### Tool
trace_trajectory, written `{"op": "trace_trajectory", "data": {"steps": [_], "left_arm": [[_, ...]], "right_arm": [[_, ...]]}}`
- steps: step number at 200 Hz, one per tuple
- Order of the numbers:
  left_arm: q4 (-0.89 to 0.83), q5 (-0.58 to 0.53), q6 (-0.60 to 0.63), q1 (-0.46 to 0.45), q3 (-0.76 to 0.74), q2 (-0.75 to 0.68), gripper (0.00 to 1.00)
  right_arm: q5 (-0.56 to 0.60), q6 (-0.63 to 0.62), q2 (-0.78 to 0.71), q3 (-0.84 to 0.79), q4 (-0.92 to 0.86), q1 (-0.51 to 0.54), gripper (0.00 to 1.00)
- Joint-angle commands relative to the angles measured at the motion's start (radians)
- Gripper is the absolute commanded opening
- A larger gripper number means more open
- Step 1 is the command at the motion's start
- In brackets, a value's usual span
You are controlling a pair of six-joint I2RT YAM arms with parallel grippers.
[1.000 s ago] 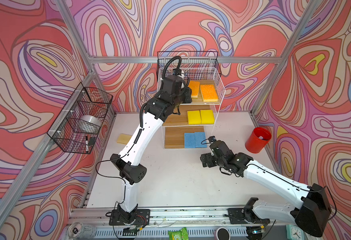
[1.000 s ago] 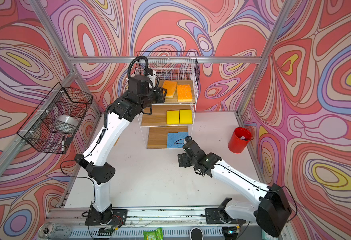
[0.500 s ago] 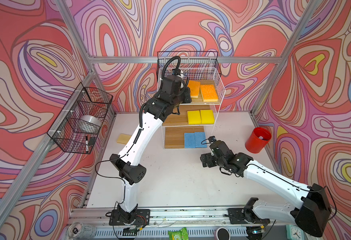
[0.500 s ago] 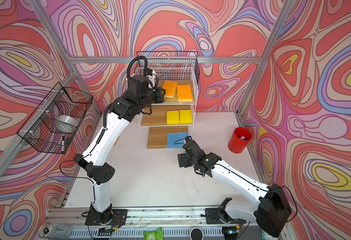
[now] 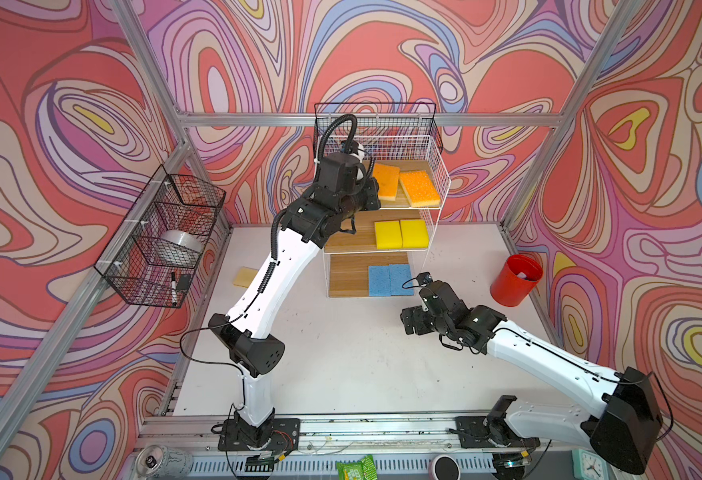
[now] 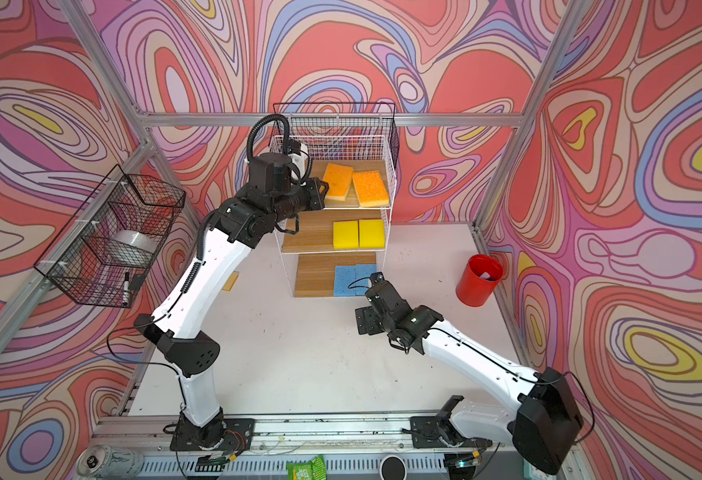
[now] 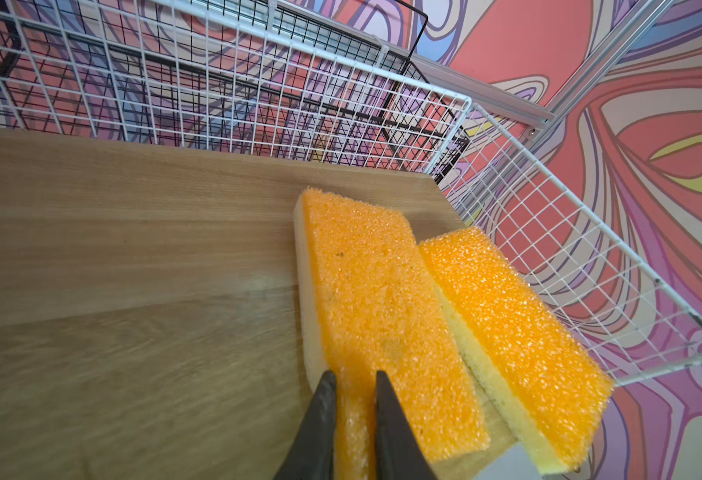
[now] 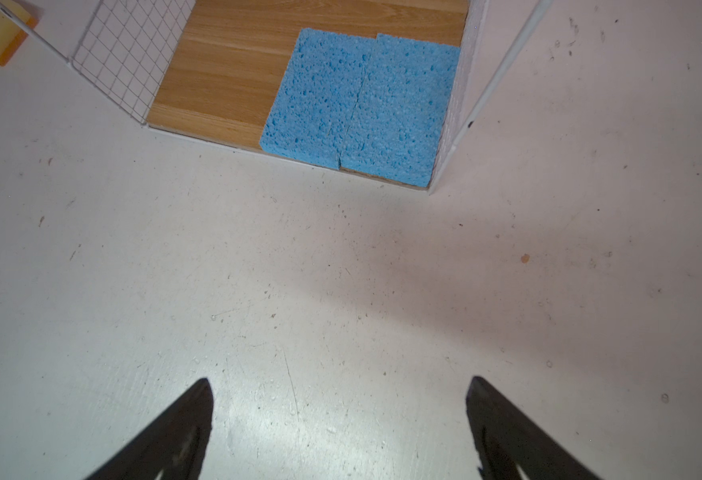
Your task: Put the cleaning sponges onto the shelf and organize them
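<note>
The shelf stands at the back of the table. Its top tier holds two orange sponges. My left gripper is shut on the near end of the left orange sponge, and a strip of it is squeezed between the fingers. The other orange sponge lies tilted beside it, overhanging the board's edge. Two yellow sponges sit on the middle tier and two blue sponges on the bottom one. A tan-side-up sponge lies on the table left of the shelf. My right gripper hangs open over bare table.
A red cup stands at the right of the table. A black wire basket on the left wall holds a tape roll and a marker. Another black basket hangs behind the shelf. A can lies beyond the front rail.
My left gripper's fingers have come together on the end of the left orange sponge; the left arm has barely shifted. The right arm has not moved.
</note>
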Motion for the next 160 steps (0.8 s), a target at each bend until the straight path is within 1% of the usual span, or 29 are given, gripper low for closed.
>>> {"op": "trace_trajectory", "data": {"steps": [1,37,64,86,107,142,160], "left_arm": [[-0.053,-0.014,-0.022,-0.015,-0.018,-0.024,0.18],[-0.076,-0.131,-0.043,-0.02,-0.021,-0.029,0.17],[-0.095,-0.199,-0.05,-0.018,-0.021,-0.038,0.16],[-0.084,-0.22,-0.054,-0.017,-0.049,-0.065,0.16],[-0.067,-0.215,-0.056,-0.017,-0.074,-0.086,0.16],[-0.064,-0.185,-0.063,-0.017,-0.081,-0.087,0.16],[-0.062,-0.178,-0.061,-0.017,-0.081,-0.088,0.16]], "right_arm": [[0.006,-0.002,0.005,0.01,0.011,-0.005,0.98],[0.004,0.001,0.001,0.011,0.004,-0.006,0.98],[0.011,-0.001,-0.03,0.009,0.009,-0.005,0.98],[0.02,-0.004,-0.056,0.02,0.014,-0.006,0.98],[0.012,-0.014,-0.095,0.028,0.039,-0.006,0.98],[-0.048,-0.043,-0.202,0.042,0.116,-0.006,0.89],[-0.081,-0.052,-0.258,0.078,0.142,-0.006,0.79]]}}
